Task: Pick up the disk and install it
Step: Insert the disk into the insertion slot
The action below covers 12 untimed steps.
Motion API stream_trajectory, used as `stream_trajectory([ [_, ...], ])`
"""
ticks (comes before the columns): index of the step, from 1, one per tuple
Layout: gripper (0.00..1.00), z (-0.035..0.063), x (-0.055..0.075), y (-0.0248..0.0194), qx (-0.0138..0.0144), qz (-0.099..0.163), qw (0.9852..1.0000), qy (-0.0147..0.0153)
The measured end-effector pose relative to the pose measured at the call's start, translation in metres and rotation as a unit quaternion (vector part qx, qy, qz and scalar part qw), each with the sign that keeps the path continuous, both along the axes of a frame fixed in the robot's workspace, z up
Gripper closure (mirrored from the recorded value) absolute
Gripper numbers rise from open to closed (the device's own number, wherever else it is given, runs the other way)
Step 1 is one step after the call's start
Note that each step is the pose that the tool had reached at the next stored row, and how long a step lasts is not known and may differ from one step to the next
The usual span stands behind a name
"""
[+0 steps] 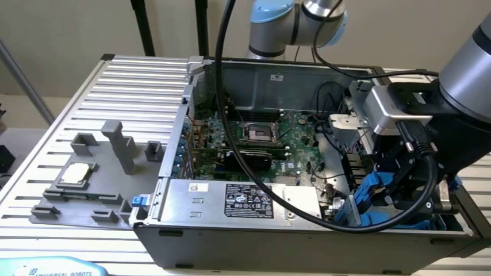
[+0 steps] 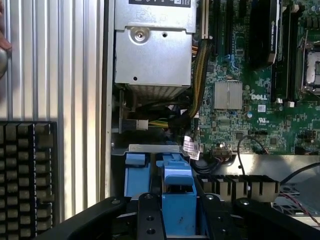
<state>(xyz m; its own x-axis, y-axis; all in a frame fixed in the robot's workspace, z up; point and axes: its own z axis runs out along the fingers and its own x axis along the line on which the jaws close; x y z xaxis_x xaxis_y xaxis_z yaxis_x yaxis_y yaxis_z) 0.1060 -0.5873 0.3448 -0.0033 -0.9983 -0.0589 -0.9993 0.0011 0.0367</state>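
Fingers (image 2: pixel 150 217) of the gripper (image 2: pixel 178 202) are clamping the disk (image 2: pixel 177 175), with its blue plastic rail frame (image 2: pixel 175 165) sitting between them and projecting beyond their tips.

Counter (image 1: pixel 130 80) carries an open computer case (image 1: pixel 230 241), set toward the exterior view's right. Fixture block (image 1: pixel 77 201) on the counter, just beside the case on the exterior view's left; chip (image 1: pixel 77 172) lies on it.

Inside the case: motherboard (image 1: pixel 295 135) flat at the middle; power supply box (image 1: pixel 230 198) along the near wall, in front of the board.

Claw (image 1: pixel 399 190) is in the case's near corner at the exterior view's right (the drive bay end), beside the power supply box. Disk (image 2: pixel 177 192) sits between the claw's fingers, with a second carrier (image 2: pixel 136 175) just beside it in the bay.

Cable (image 1: pixel 222 86) crosses above the board toward the claw.
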Motion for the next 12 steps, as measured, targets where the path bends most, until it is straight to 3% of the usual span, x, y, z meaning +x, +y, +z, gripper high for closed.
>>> stream_trajectory([
  [12, 0.67, -0.0108, 0.0000, 0.0006, 0.0003, 0.000, 1.0000, 0.0000],
])
